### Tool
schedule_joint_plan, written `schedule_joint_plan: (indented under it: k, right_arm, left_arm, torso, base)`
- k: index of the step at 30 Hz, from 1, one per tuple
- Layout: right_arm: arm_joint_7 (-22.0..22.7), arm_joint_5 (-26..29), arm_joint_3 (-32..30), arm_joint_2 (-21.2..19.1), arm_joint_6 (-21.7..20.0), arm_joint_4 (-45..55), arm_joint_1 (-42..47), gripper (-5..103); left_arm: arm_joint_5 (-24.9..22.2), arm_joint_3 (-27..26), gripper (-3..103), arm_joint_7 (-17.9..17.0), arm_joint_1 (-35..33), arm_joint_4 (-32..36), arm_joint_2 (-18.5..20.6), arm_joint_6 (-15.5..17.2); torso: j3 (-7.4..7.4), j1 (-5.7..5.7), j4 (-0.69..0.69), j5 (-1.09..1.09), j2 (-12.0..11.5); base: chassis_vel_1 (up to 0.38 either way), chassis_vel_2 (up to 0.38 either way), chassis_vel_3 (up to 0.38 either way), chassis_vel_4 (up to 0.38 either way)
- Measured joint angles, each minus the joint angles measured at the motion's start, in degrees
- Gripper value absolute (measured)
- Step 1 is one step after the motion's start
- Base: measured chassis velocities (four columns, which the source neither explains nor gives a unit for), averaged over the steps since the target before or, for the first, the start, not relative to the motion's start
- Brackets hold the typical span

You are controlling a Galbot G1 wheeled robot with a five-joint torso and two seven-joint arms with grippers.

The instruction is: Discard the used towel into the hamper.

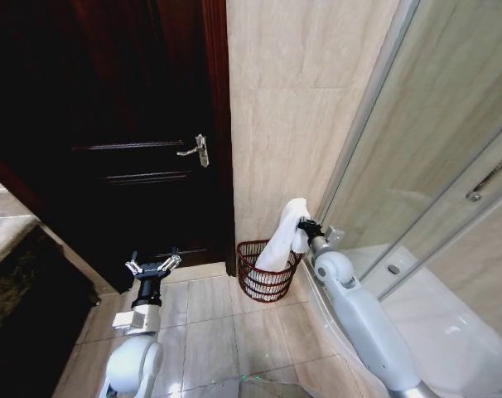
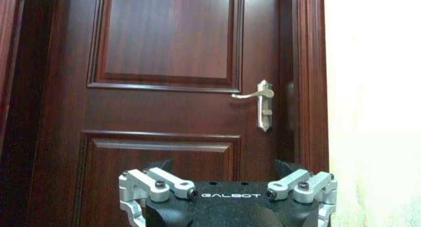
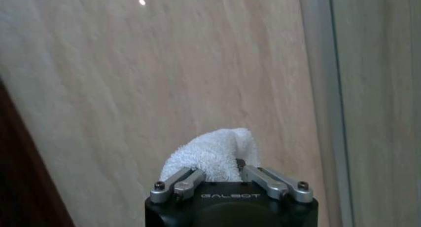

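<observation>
The right gripper [image 1: 304, 224] is clenching the white terry towel [image 1: 284, 240] above the hamper [image 1: 264, 280], which is standing on the tiled floor [image 1: 209, 332] against the beige wall [image 1: 292, 108], beside the dark panelled door [image 1: 143, 124]. The soft, limp cloth is draping onto the rounded wire rim; released here, it is likely to drop into the hamper. The left gripper [image 1: 154, 266] is idling, fingers spread, facing the door.
</observation>
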State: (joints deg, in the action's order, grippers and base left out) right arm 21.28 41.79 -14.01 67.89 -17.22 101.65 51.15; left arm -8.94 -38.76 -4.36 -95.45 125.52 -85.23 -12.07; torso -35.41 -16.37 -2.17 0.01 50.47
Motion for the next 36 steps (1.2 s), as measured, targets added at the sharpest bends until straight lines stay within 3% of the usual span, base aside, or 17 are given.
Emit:
schedule_joint_plan:
  k: [8,11,26,36]
  right_arm:
    - [0.35,6.26,-0.77,-1.09,-5.62,0.47,-1.1,9]
    - [0.23,10.03,-1.23,-1.91,-9.49,0.95,-1.05,9]
    - [1.28,15.1,-0.39,-3.2,-15.28,-2.99,-7.93,9]
    - [2.3,14.74,1.74,-2.55,-15.34,-3.81,-9.57,9]
  left_arm:
    - [0.08,-0.33,100,-0.18,-0.3,0.07,-0.01,0.16]
    - [0.09,-0.15,100,-0.2,-0.31,0.39,-0.19,0.27]
    - [0.24,-0.02,100,-0.19,-0.35,0.98,0.08,0.94]
    - [0.6,0.47,100,-0.01,-0.05,0.88,-0.05,1.21]
  torso:
    - [1.15,0.85,-0.01,-0.01,-1.99]
    - [1.72,1.29,0.0,0.0,-3.01]
    - [3.87,2.94,0.0,-0.01,-6.81]
    - [5.27,4.0,-0.01,-0.01,-9.27]
  base:
    - [0.0,0.0,0.0,0.0]
    - [0.0,0.0,0.0,0.0]
    - [0.0,0.0,0.0,0.0]
    - [0.0,0.0,0.0,0.0]
